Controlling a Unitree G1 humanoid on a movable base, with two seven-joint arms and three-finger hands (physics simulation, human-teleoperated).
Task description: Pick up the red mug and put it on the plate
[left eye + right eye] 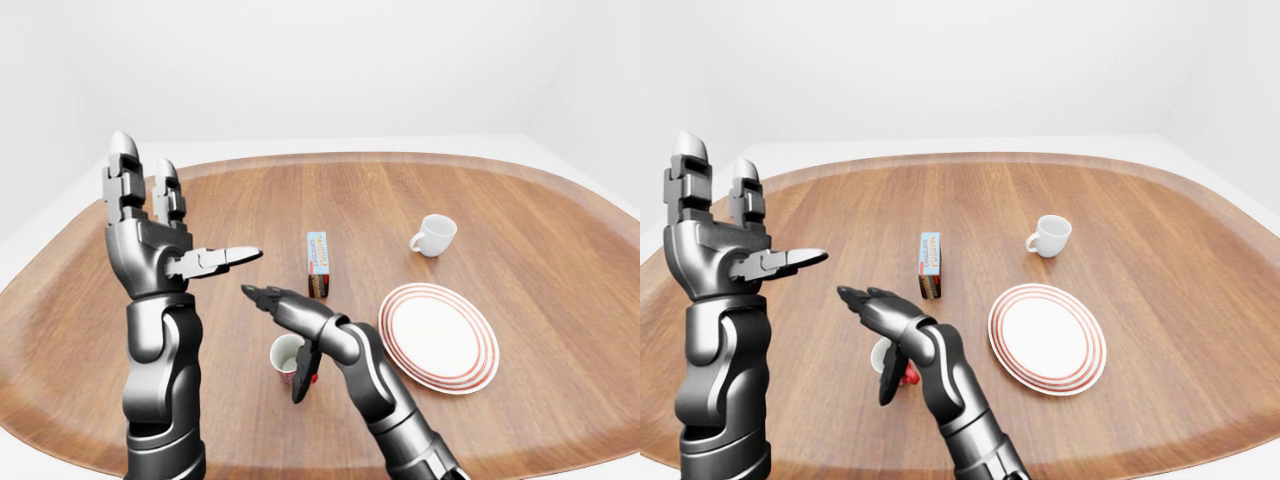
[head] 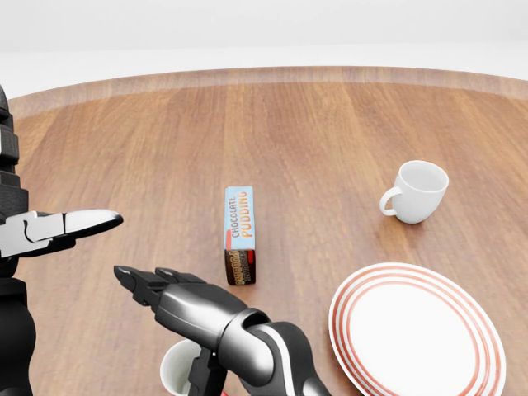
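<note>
Right hand point(image 1: 290, 335), fingers spread, straddles the red-and-white mug point(image 1: 288, 358); it should close squarely round the mug's body before lifting toward the plate point(image 1: 438, 336).

Two mugs point(image 1: 290, 358) point(image 1: 434, 235), one plate point(image 1: 438, 336), one box point(image 1: 318, 264)

From my seat at the controls, the table point(image 1: 520, 215) carries everything. In the left-eye view the pudding box point(image 1: 318, 264) sits near the middle, with the plate point(image 1: 438, 336) below and to its right. The second mug point(image 1: 433, 235) stands above the plate, well apart from it. The task's mug point(image 1: 287, 357) stands below the box, left of the plate, directly under my right hand point(image 1: 290, 310). My left hand point(image 1: 150, 235) is raised at the view's left.
</note>
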